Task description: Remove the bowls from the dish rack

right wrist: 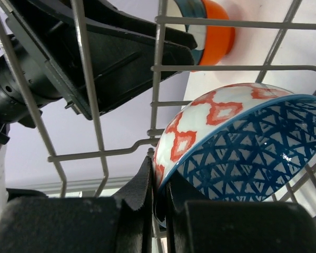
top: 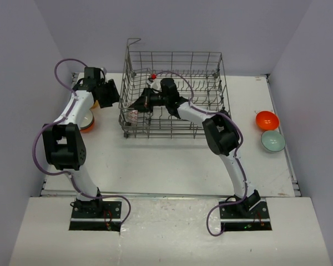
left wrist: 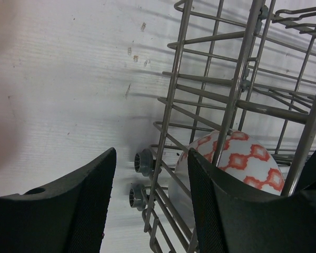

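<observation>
Right wrist | right gripper (right wrist: 157, 182) clenched on rim of red-patterned bowl (right wrist: 237, 142) at 8 o'clock corner of dish rack (right wrist: 157, 68) | left gripper (left wrist: 151, 158) released outside | advice: lift straight up before swinging out

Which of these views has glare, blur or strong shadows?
Top view: sharp and evenly lit. Left wrist view: pink blurred smear at the left edge, faint dish rack shadows striping the table. Right wrist view: small glint inside the patterned bowl; orange bowl behind looks soft.
</observation>
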